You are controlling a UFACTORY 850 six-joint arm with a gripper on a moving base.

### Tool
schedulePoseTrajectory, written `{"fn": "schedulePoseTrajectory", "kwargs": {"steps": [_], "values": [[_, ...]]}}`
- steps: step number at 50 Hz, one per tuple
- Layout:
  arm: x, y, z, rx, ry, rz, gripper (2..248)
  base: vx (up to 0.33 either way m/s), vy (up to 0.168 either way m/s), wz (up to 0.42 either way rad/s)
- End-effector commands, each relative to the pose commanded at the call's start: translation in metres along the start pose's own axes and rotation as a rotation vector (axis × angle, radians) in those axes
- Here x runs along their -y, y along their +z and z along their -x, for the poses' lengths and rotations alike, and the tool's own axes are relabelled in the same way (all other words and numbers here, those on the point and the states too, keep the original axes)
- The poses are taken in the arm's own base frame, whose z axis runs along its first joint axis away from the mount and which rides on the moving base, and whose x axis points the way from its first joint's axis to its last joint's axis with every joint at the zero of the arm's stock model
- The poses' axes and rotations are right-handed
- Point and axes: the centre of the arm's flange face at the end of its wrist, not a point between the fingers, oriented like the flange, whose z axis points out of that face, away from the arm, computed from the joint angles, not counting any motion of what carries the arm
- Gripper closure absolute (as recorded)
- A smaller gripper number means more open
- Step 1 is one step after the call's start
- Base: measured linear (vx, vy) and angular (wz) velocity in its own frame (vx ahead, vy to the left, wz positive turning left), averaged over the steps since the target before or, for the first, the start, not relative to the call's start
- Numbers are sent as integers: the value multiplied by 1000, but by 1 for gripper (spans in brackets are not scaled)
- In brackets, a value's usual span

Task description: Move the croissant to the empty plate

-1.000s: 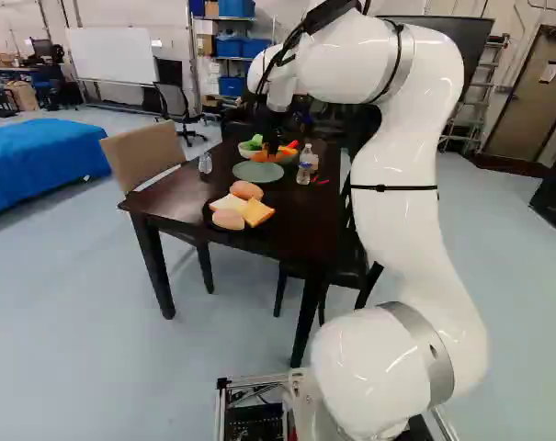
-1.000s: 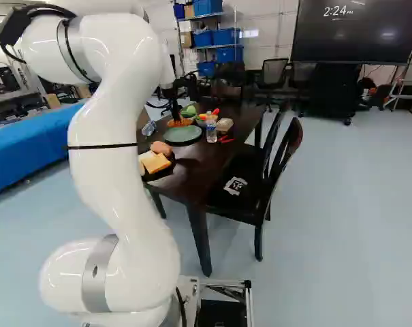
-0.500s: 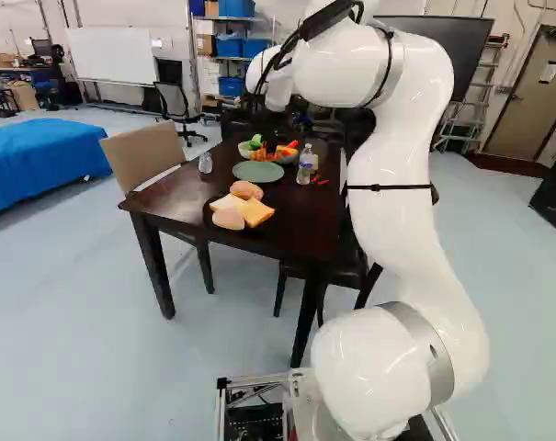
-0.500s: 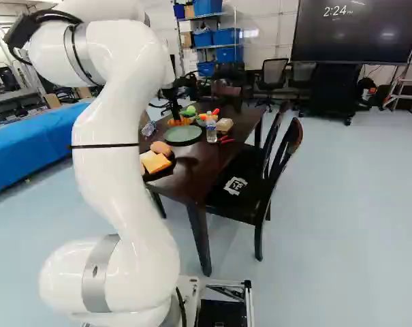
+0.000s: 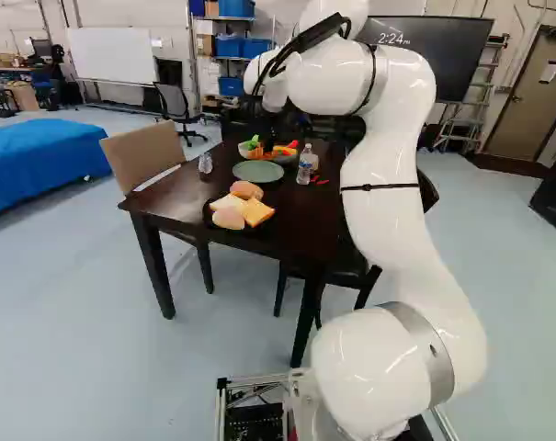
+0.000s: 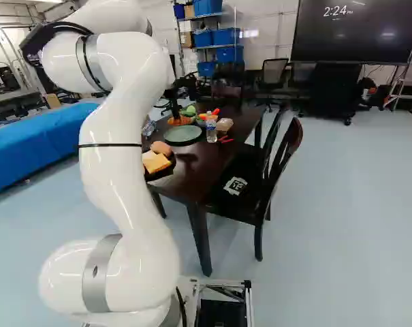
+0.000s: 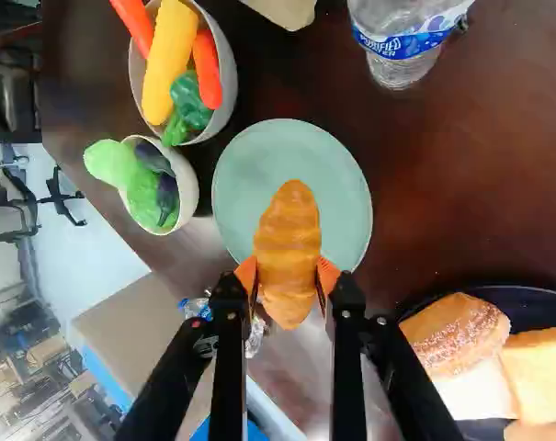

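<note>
Over the far part of the table, my gripper [image 6: 173, 107] points down, small and dark in the right base view. In the wrist view the gripper [image 7: 288, 276] has its orange pads pressed on both sides of the croissant [image 7: 289, 241]. The croissant hangs over the round green plate [image 7: 342, 197], overlapping its edge from above; the height between them cannot be told. Nothing else lies on the plate's visible part. The plate [image 5: 258, 171] stands on the dark table, beyond the black plate of bread.
Beside the green plate are a bowl of vegetables [image 7: 224, 103], a smaller bowl [image 7: 187, 188] and a water bottle [image 7: 402, 60]. A black plate [image 7: 535, 303] holds bread pieces. Another clear bottle [image 5: 205, 163] stands at the table's edge. Chairs [image 6: 260, 191] flank the table [image 5: 296, 220].
My upper arm and elbow have shifted left in the left base view and right in the right base view. The gripper has moved only slightly. The base and tableware have stayed put.
</note>
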Motion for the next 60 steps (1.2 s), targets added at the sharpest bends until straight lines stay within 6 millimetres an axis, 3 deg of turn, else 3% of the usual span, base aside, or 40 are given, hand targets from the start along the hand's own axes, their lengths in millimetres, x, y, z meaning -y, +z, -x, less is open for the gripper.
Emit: {"fn": "schedulePoseTrajectory", "kwargs": {"steps": [16,33,42,43,47,48,53,54,58,59,60], "values": [[8,30,3,3,-5,10,150,0,0,0],[3,55,4,5,-5,39,150,0,0,0],[3,55,4,5,-5,39,150,0,0,0],[3,55,4,5,-5,39,126,0,0,0],[3,55,4,5,-5,39,126,0,0,0],[3,55,4,5,-5,39,93,0,0,0],[3,55,4,5,-5,39,93,0,0,0],[3,55,4,5,-5,39,58,0,0,0],[3,55,4,5,-5,39,58,0,0,0],[3,55,4,5,-5,39,22,0,0,0],[3,55,4,5,-5,39,22,0,0,0]]}}
